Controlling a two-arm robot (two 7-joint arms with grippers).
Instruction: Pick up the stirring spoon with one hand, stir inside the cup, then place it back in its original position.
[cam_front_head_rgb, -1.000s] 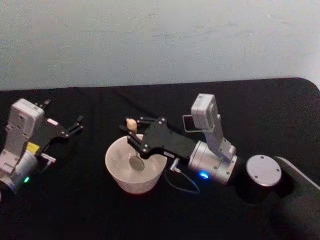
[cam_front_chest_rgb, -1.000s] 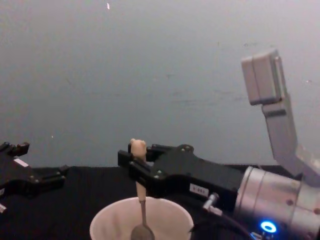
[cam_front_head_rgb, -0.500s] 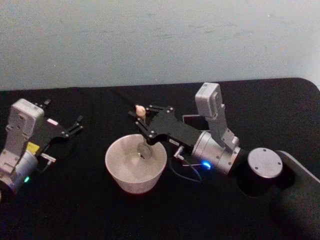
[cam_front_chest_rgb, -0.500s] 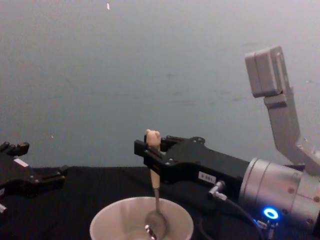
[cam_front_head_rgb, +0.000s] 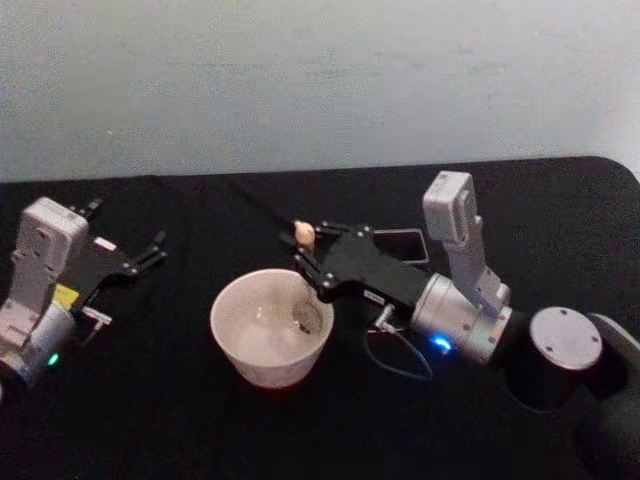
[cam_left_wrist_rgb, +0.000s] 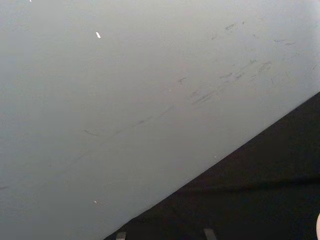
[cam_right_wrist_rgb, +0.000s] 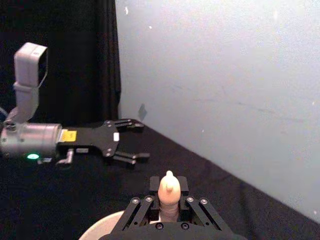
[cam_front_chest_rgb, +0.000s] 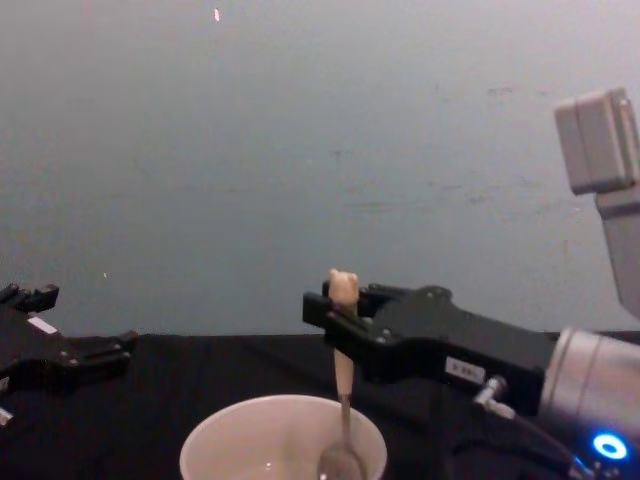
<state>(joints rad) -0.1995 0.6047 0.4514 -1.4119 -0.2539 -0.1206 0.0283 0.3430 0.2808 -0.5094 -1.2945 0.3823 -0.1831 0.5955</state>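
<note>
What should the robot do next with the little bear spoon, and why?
Probably swing the stirring spoon toward the cup's middle as a stirring stroke. The right hand grips its beige handle, and its shiny end sits low inside the cup, over toward the wall on the robot's right, so there is little room that way. The left hand rests open at the table's left.

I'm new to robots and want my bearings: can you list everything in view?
Wide round cream-white cup: one, cream, mid-table.
Slim stirring spoon, beige bear-head handle, metal bowl: one, beige and silver, upright, bowl inside the cup.
Square box-shaped holder: one, dark grey, right of the cup, farther back.
Black table cloth: one, black, under everything.
Plain wall: one, pale grey, at back.
Right gripper: one, black, shut on the spoon's handle above the cup.
Left gripper: one, black, open, parked far left.
</note>
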